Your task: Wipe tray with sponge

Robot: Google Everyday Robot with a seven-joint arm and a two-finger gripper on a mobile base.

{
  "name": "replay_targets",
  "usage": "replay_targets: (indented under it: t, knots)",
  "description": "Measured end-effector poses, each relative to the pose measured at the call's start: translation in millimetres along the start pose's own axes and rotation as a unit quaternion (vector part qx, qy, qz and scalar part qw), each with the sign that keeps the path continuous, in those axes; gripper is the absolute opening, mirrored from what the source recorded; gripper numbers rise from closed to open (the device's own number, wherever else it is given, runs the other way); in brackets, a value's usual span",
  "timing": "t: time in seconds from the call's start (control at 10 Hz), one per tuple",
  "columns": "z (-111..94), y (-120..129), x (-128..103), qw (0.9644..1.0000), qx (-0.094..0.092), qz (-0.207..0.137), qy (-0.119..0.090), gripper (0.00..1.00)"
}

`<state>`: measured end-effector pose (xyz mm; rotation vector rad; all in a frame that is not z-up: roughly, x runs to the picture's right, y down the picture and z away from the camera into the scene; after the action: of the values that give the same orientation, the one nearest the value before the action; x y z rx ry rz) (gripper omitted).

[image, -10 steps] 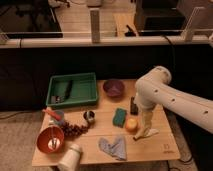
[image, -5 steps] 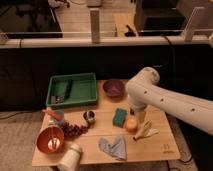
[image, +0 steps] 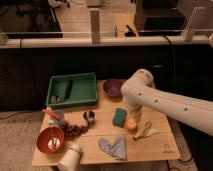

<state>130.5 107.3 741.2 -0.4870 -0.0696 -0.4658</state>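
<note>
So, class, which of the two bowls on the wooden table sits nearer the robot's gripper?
The dark purple bowl beside the green plastic tray. The gripper hangs by the green sponge, while the orange bowl sits at the far front corner.

A wooden table (image: 167,147) stands on grey carpet (image: 15,145) at 8 o'clock, before a dark low wall (image: 30,67) topped by a white rail (image: 60,42), with pale floor (image: 75,17) beyond at 12 o'clock.

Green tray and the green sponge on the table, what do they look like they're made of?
The tray is probably hard plastic: smooth, uniform green walls with a raised rim. The sponge looks like soft foam: a matte, blocky green slab. The pincer hangs just right of the sponge.
</note>
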Motion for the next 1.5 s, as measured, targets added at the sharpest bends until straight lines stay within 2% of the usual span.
replay_targets:
  t: [0.9,1.5]
  knots:
    - [18,-17,-20,0.9990,0.015,-0.043,-0.006,0.80]
    - [26,-28,-34,0.9965,0.027,-0.079,-0.009,0.80]
